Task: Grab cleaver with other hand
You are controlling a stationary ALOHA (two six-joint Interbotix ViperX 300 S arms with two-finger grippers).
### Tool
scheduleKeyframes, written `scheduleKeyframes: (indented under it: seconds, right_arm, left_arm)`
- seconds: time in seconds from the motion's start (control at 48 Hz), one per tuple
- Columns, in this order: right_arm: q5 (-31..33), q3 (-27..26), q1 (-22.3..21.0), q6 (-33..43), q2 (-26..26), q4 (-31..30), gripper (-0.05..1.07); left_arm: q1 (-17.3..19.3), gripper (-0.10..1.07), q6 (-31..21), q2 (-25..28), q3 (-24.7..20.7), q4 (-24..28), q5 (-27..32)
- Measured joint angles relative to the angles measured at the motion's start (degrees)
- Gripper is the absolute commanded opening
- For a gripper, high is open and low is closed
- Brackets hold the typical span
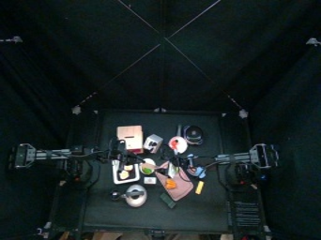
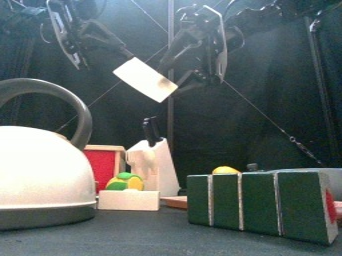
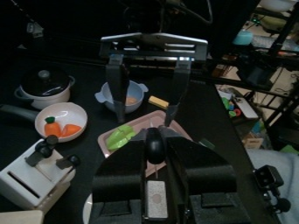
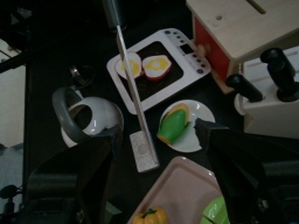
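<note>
The cleaver (image 2: 144, 78) hangs in the air above the table, its pale blade tilted and its dark handle running up to the left. My left gripper (image 3: 152, 175) is shut on the cleaver (image 3: 152, 149), which lies edge-on between its jaws. My right gripper (image 3: 149, 87) faces it with its jaws wide apart. In the right wrist view the cleaver (image 4: 132, 105) runs lengthwise, and its pale end lies in the gap of my open right gripper (image 4: 158, 162) without touching either jaw.
Below stand a white kettle (image 2: 40, 165), a white knife block (image 2: 158, 162), green blocks (image 2: 261, 203), a plate of eggs (image 4: 152, 66), a plate with a green thing (image 4: 176, 122), a pan of carrots (image 3: 61, 121) and a pot (image 3: 45, 83). The table (image 1: 100, 192) is crowded.
</note>
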Motion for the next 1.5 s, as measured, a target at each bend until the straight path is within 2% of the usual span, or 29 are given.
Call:
scheduleKeyframes:
  seconds: [0.146,0.542,0.646,0.792,0.958,1.125,1.25,1.5]
  right_arm:
    - [-0.26,1.14,0.53,0.09,0.0,-1.05,0.84]
    - [-1.67,2.64,1.41,0.0,0.0,-1.58,0.42]
    - [-1.67,3.43,1.41,0.0,-0.7,-2.46,0.35]
    - [-1.93,5.1,1.32,0.0,-3.52,-3.6,0.3]
    - [-2.81,6.86,1.23,0.09,-7.03,-4.92,0.29]
    - [-4.75,7.47,1.05,0.09,-7.21,-4.92,0.29]
    - [-5.01,7.47,0.97,0.09,-6.42,-5.01,0.29]
    - [-4.83,7.65,0.7,0.09,-6.42,-4.92,0.29]
  left_arm:
    - [-0.09,0.46,0.0,0.7,-0.7,-0.53,0.09]
    - [0.09,0.46,0.26,2.9,-1.14,-1.32,0.44]
    - [0.09,0.46,0.53,2.99,-1.14,-1.23,0.44]
    - [0.09,0.46,0.62,2.9,-0.79,-1.14,0.35]
    - [0.0,0.46,0.62,2.9,0.44,-1.14,-0.53]
    - [0.0,0.48,0.7,2.81,0.79,-1.14,-0.88]
    - [-0.09,0.58,0.62,2.72,0.88,-0.97,-0.88]
    - [-0.18,0.95,0.53,2.72,0.88,-0.62,-0.35]
